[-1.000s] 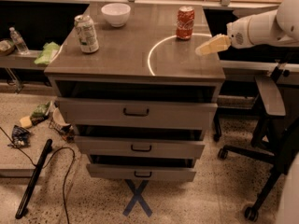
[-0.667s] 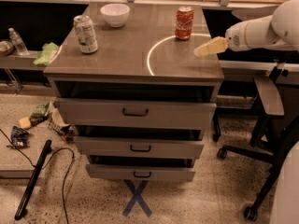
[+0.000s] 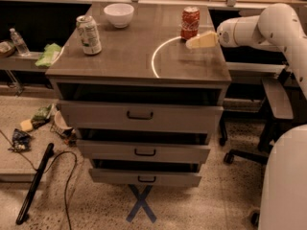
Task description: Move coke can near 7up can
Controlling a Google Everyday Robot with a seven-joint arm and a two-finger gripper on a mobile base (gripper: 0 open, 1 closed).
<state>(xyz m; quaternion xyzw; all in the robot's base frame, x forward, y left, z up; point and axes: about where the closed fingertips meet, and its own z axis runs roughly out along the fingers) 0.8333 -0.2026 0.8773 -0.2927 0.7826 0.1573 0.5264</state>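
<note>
At the 1 o'clock corner of the cabinet top (image 3: 125, 61), the coke can (image 3: 190, 23) stands upright, right against the far end of a white arc (image 3: 155, 57) marked on the surface. The 7up can (image 3: 89, 35) stands upright at 10 o'clock, well apart from it, with a white bowl (image 3: 119, 15) at 11 o'clock between the two along the back edge.

The gripper (image 3: 201, 40) hovers just beside the coke can, at its 4 o'clock, pointing in from the right. It holds nothing, and I cannot tell whether it is open or closed.

The coke can is probably light, with thin walls that would dent under a hard squeeze, and its painted side looks smooth and somewhat slippery. The best hold is likely across the middle of the body, below the silver rim, with moderate force. Too high a hold could tip it, and a nudge from the 4 o'clock side could push it toward the back edge.
</note>
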